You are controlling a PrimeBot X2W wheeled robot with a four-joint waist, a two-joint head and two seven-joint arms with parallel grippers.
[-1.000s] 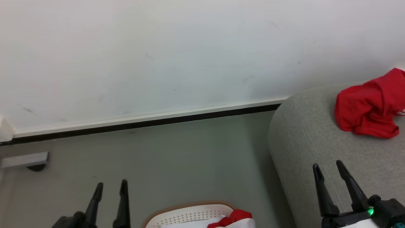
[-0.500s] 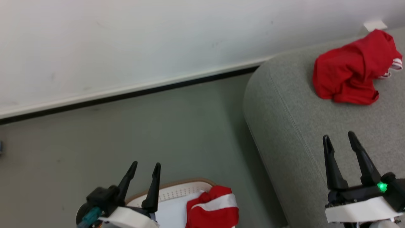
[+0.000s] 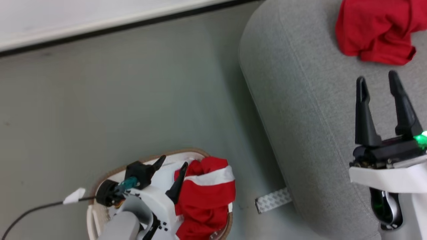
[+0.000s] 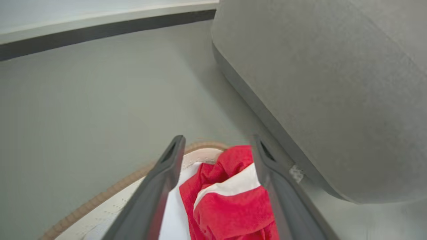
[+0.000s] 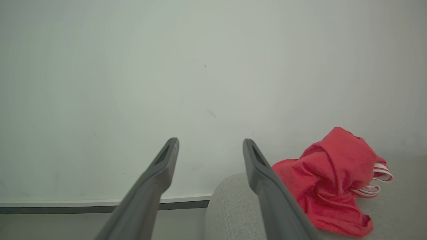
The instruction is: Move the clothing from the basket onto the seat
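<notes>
The basket stands on the grey-green floor, just beside the rounded edge of the light grey seat. One red garment with a broad white band lies crumpled in the basket's right half, heaped up to the tan-brown rim. A second red garment lies bunched on top of the seat, well apart from the basket. In the right wrist view its thin white trim shows at its right side.

The left gripper is over the basket with its fingers spread apart and nothing held between them. In the head view, one finger lies against the left edge of the banded garment, but I cannot tell whether it touches the cloth. In the left wrist view that garment shows between the two fingers, with the basket rim curving to the left and the seat rising at the right.

The right gripper is over the seat, near the garment lying there. Its fingers are wide open and empty, and a green light glows at its base. In the right wrist view, that gripper points towards the pale wall, with the seat's garment just to the right of the fingers.

A short strip of patterned tape lies on the floor between the basket and the seat. A thin black cable with a white tag trails from the left wrist.
</notes>
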